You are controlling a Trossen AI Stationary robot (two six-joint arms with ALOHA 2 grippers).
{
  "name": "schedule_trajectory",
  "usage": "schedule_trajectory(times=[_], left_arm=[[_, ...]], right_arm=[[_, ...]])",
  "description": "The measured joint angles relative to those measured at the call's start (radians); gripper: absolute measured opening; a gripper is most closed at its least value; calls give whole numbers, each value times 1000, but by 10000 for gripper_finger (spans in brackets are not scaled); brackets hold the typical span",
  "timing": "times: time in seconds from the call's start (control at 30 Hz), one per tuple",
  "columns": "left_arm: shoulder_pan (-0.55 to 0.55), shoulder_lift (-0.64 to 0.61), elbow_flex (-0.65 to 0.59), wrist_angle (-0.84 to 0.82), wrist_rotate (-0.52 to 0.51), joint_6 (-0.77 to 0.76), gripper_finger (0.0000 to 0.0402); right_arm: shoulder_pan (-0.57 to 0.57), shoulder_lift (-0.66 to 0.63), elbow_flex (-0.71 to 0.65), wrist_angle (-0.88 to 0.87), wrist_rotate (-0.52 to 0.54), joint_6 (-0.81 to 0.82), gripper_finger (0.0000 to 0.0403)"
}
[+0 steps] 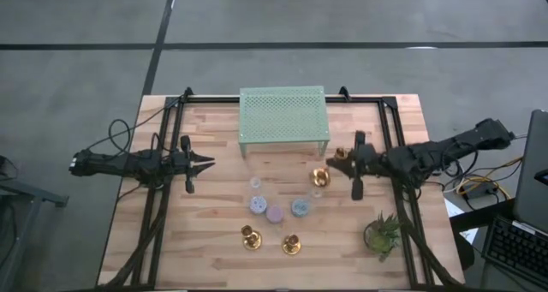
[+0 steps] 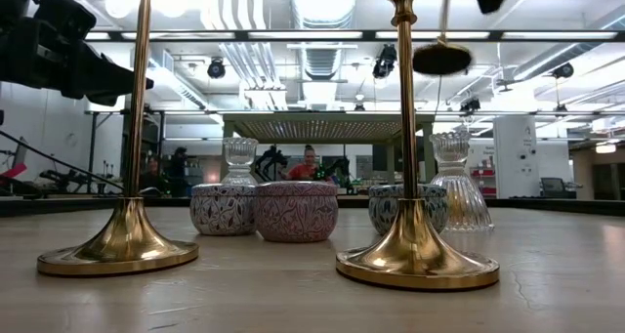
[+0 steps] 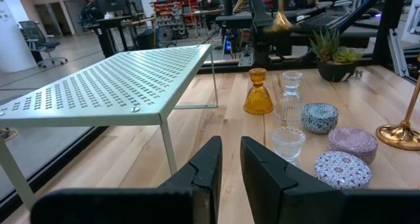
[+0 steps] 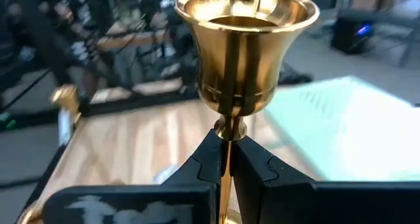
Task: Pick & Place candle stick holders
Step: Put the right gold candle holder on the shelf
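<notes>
**Observer:** While the left tool (image 1: pixel 208 163) waits over the tabletop's (image 1: pixel 205 232) left side, fingers nearly together and holding nothing, the right tool (image 4: pixel 224 159) is clamped on the thin stem of a gold candlestick (image 4: pixel 244 50), just under its cup. From overhead, that candlestick sits in the tool off the right end of the green mesh shelf (image 1: pixel 283 112).

**Recorder:** Lifted or standing?

**Observer:** Can't tell for certain; the low view shows a round base hanging high, apparently off the wood. Two more candlesticks stand at the near edge, one left (image 1: pixel 250 237), one right (image 1: pixel 291 244), behind them three patterned candle tins (image 1: pixel 275 213) and two clear glass holders (image 1: pixel 255 186).

**Recorder:** Step in hand?

**Observer:** Likely the carry of the first candlestick, grip made, placement not yet done.

**Recorder:** Next move?

**Observer:** Probably keep the stem upright, clear the amber glass holder (image 1: pixel 319 177) close below, and set the base flat before opening. The destination isn't evident.
</notes>
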Motion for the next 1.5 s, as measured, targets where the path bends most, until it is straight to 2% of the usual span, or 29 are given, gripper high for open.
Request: schedule_trajectory(times=[0.17, 0.33, 0.53, 0.7, 0.87, 1.1, 1.5], left_arm=[[0, 0, 0, 0, 0, 0, 60], [0, 0, 0, 0, 0, 0, 60], [0, 0, 0, 0, 0, 0, 60], [0, 0, 0, 0, 0, 0, 60], [0, 0, 0, 0, 0, 0, 60], [0, 0, 0, 0, 0, 0, 60], [0, 0, 0, 0, 0, 0, 60]], right_arm=[[-130, 30, 103, -6, -3, -55, 13], [-307, 82, 209, -73, -20, -56, 13], [-550, 227, 350, -158, -168, -54, 13], [-716, 365, 444, -196, -208, -60, 13], [-838, 453, 468, -191, -278, -77, 13], [-928, 512, 434, -92, -280, -85, 13], [-945, 557, 423, -56, -281, -73, 13]])
